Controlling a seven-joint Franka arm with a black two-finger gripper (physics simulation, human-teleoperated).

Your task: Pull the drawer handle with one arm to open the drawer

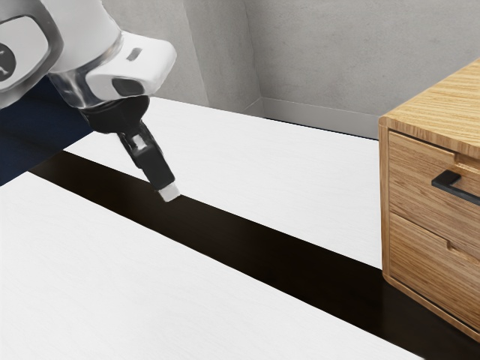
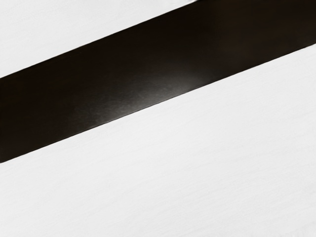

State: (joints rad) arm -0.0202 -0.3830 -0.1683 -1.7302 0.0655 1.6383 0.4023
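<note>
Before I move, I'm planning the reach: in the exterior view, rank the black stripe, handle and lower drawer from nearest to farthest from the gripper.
1. black stripe: on the table, just under the gripper.
2. handle: far off at the exterior view's right, on the upper drawer.
3. lower drawer: beneath the handle; too close to call against it.

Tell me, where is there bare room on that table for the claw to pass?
The white tabletop between the claw and the cabinet is bare, and so are the black stripe and the white stretch beside it. Only the cabinet's front, with its black handle, is tight.
</note>
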